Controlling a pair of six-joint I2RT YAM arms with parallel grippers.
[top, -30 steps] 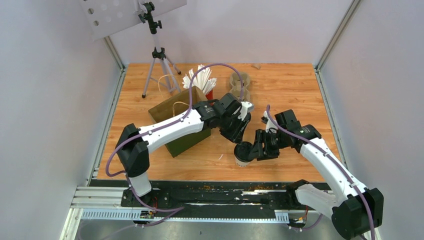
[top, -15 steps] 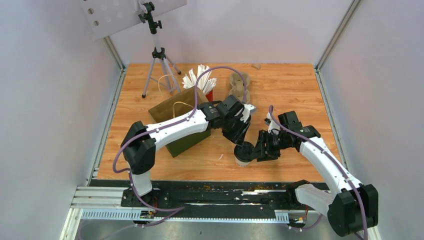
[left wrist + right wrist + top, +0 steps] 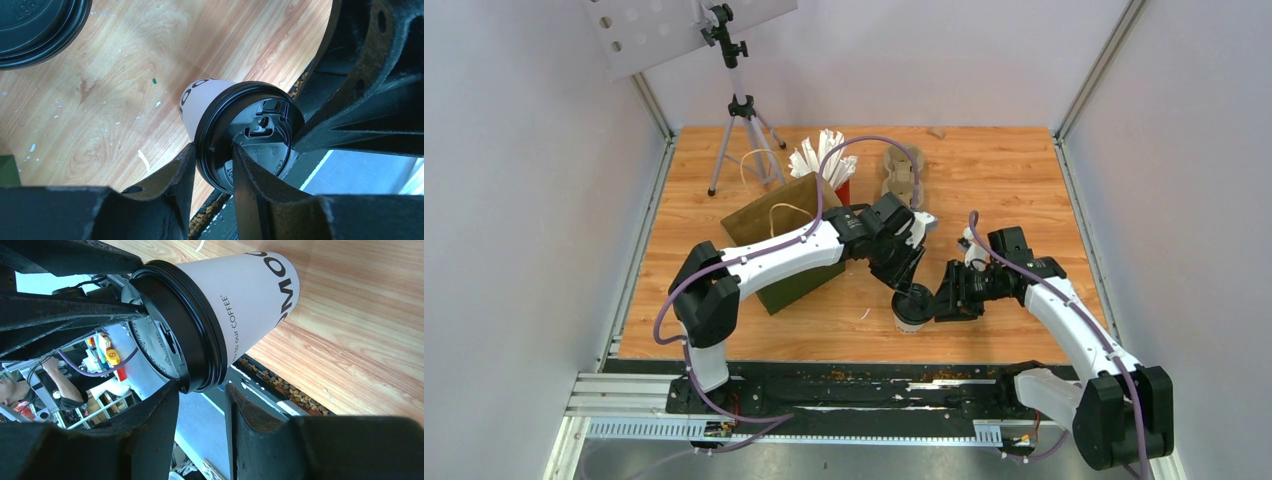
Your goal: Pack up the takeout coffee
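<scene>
A white takeout coffee cup (image 3: 911, 318) with a black lid stands near the table's front edge, between both arms. My left gripper (image 3: 908, 288) comes down on it from the upper left. In the left wrist view, the left gripper (image 3: 212, 150) straddles the lid's rim of this cup (image 3: 197, 97), one finger outside and one on the lid's top. My right gripper (image 3: 936, 303) reaches in from the right. In the right wrist view, the right gripper (image 3: 200, 387) has its fingertips on either side of the same cup's (image 3: 250, 295) lid rim. A second black lid (image 3: 30, 20) shows at the left wrist view's top left corner.
An olive-brown paper bag (image 3: 769, 215) stands open behind the left arm. A red cup of white straws (image 3: 826, 160) and a beige pulp tray (image 3: 902, 170) sit further back. A tripod (image 3: 742, 120) stands at the back left. A black rail (image 3: 844, 385) borders the front edge.
The right gripper's jaws have narrowed onto the lid rim and its wrist has turned a little. The left arm shifted slightly right. The cup has barely moved.
</scene>
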